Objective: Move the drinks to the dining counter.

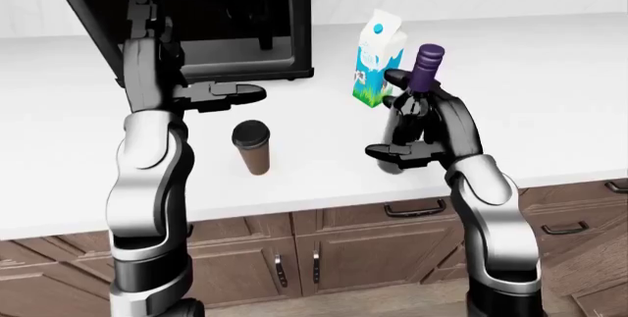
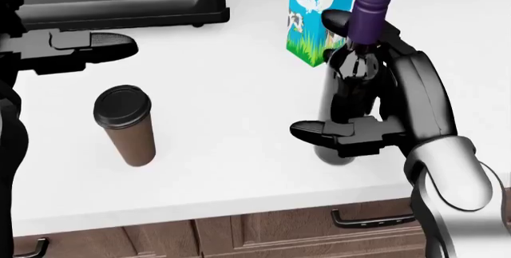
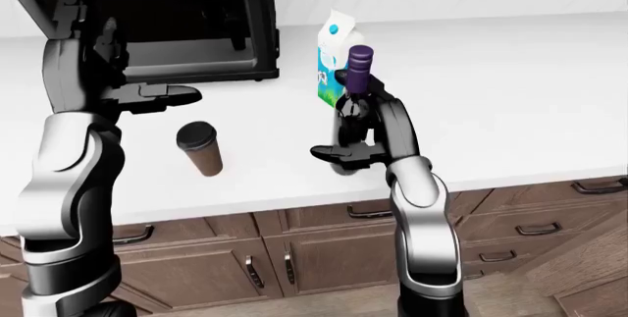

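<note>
A dark wine bottle (image 2: 348, 99) with a purple cap stands on the white counter (image 2: 232, 150), its top leaning slightly to the right. My right hand (image 2: 351, 78) is round it but not yet shut, with the thumb (image 2: 319, 131) across its lower body and the fingers (image 2: 339, 21) curled behind its shoulder. A milk carton (image 2: 307, 24) stands just above the bottle in the head view. At the left of the counter is a brown coffee cup (image 2: 126, 125) with a black lid. My left hand (image 1: 182, 81) hangs open above and to the left of the cup, holding nothing.
A black coffee machine (image 1: 226, 22) sits at the top left of the counter, behind my left hand. Brown cabinet drawers with dark handles (image 2: 371, 217) run below the counter's near edge.
</note>
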Controlling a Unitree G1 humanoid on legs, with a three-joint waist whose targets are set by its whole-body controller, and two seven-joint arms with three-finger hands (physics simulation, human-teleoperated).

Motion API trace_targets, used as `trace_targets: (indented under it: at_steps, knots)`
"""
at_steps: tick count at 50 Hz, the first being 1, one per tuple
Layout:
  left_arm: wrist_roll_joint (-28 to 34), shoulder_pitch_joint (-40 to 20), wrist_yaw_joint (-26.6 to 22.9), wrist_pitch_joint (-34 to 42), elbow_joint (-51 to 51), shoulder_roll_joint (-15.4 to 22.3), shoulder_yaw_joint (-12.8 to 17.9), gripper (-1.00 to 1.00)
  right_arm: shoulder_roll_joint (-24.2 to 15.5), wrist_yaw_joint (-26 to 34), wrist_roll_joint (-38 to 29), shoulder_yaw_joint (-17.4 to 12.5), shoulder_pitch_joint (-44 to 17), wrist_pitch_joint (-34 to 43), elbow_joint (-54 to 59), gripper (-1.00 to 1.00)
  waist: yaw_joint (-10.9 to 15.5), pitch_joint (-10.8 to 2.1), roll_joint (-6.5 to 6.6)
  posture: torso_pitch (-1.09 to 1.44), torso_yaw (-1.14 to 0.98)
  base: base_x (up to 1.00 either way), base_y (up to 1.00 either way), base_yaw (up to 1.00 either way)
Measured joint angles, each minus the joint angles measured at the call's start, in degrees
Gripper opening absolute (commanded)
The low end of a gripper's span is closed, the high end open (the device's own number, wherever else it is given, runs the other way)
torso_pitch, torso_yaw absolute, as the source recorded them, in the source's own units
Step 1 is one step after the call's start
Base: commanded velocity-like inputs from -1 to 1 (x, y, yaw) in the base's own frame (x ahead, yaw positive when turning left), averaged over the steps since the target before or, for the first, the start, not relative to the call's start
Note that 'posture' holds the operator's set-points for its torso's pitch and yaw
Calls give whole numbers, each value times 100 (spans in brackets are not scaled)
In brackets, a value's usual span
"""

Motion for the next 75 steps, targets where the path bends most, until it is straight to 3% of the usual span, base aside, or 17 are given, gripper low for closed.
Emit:
trace_targets:
  at_steps: [8,9,10,22,36,44,55,75]
  knots:
    - [-30,-12,7,2,16,44,30,100,-18,46,-4,31,-51,61,8,-15,6,14,6,0,0,0,0,0]
    - [-35,-25,8,16,8,49,28,100,-20,53,-6,28,-57,87,-4,-98,7,16,6,0,0,0,0,0]
    - [-43,-51,11,51,-12,58,28,100,-27,64,-9,39,-79,135,-21,-100,7,26,6,0,0,0,0,0]
    - [-58,-19,16,52,-32,55,23,100,-12,128,-208,107,-248,359,-96,-100,11,70,33,0,0,0,0,0]
    - [-184,122,3,326,-259,50,74,100,-136,-448,222,-72,-668,930,-746,-100,-3,75,53,0,0,0,0,0]
    - [-409,490,-303,848,-1180,207,242,100,-166,-490,263,-25,-706,993,-658,-100,-18,83,60,0,0,0,0,0]
    - [-456,1320,-727,1304,-1997,37,381,100,-122,-493,170,7,-503,883,-500,-100,1,121,69,0,0,0,0,0]
    - [298,1956,-1450,726,-1867,-407,-65,100,-123,-426,158,1,-514,853,-569,-100,23,76,40,0,0,0,0,0]
